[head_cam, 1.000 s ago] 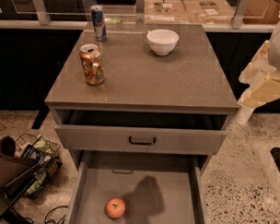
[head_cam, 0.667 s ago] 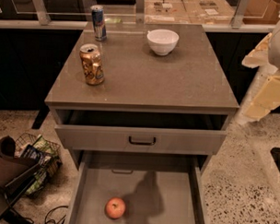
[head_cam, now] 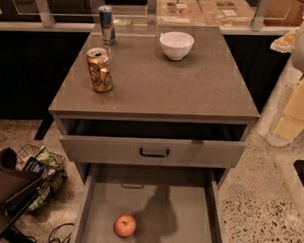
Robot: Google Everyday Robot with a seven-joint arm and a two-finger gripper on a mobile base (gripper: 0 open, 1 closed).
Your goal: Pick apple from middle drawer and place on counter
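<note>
The pincer (head_cam: pixel 292 116) is at the right border of the view, a cream-coloured part beside the desk's (head_cam: pixel 163 89) front right corner and clear of it, above the speckled floor (head_cam: pixel 259 197). It is fully open; nothing shows in its grasp.

The apple (head_cam: pixel 125 225) is well apart from the pincer, far below it and to its left in the view. It lies on the grey floor of the middle drawer (head_cam: pixel 193 225), which is pulled out, and sits left of that drawer's centre, touching neither side wall. A dark shadow (head_cam: pixel 156 216) falls on the drawer floor just beside the apple, on the side nearer the pincer.

Between the apple and the pincer's level, the upper drawer (head_cam: pixel 101 149) with the dark handle (head_cam: pixel 154 152) stands slightly open.

On the desk, all to the pincer's left: a white bowl (head_cam: pixel 176 45) near the back edge, the closest of the three to the pincer; a gold can (head_cam: pixel 99 69) upright, further off; and a blue can (head_cam: pixel 107 24) upright at the back, furthest off. All three are apart from each other.

A wire basket (head_cam: pixel 37 174) rests on the floor, beyond the drawers from the pincer.
</note>
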